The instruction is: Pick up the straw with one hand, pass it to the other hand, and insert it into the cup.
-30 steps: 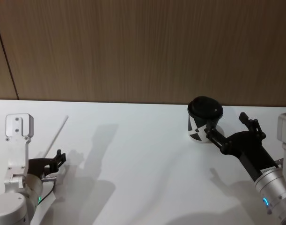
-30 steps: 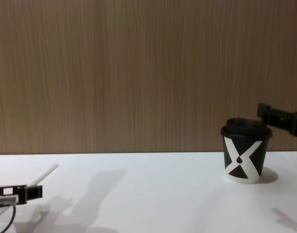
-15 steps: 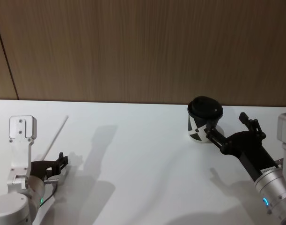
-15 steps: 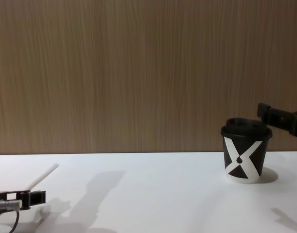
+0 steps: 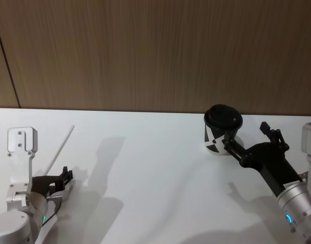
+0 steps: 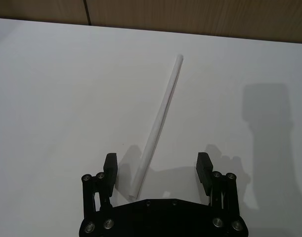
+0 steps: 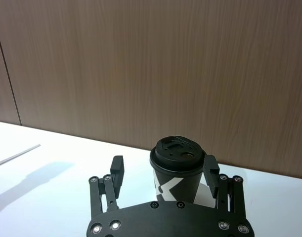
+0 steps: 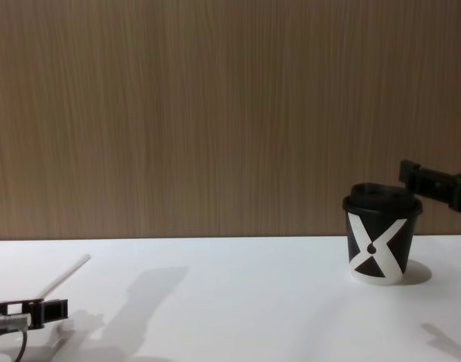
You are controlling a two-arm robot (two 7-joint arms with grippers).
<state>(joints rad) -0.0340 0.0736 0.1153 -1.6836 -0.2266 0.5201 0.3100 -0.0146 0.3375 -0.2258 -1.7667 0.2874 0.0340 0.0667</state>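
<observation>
Lying on white table [image 5: 155, 173]: straw [image 5: 60, 149]; left hand [image 6: 157, 162], right hand [image 5: 244, 134] both gaping, empty; wood-panel wall [image 5: 155, 51] behind.

Held the black two-finger left gripper [image 5: 64, 179] low at the near left on a silver-grey cylindrical wrist [image 5: 15, 226], fingers spread wide. Stretched the black two-finger right gripper [image 5: 245, 136] forward from the right, fingers likewise parted.

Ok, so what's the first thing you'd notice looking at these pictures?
The black cup with its big white X stands out on the right of the white table, with the right pincer open close by it. On the left, a long white straw lies flat, its near end between the tips of the open left pincer.
</observation>
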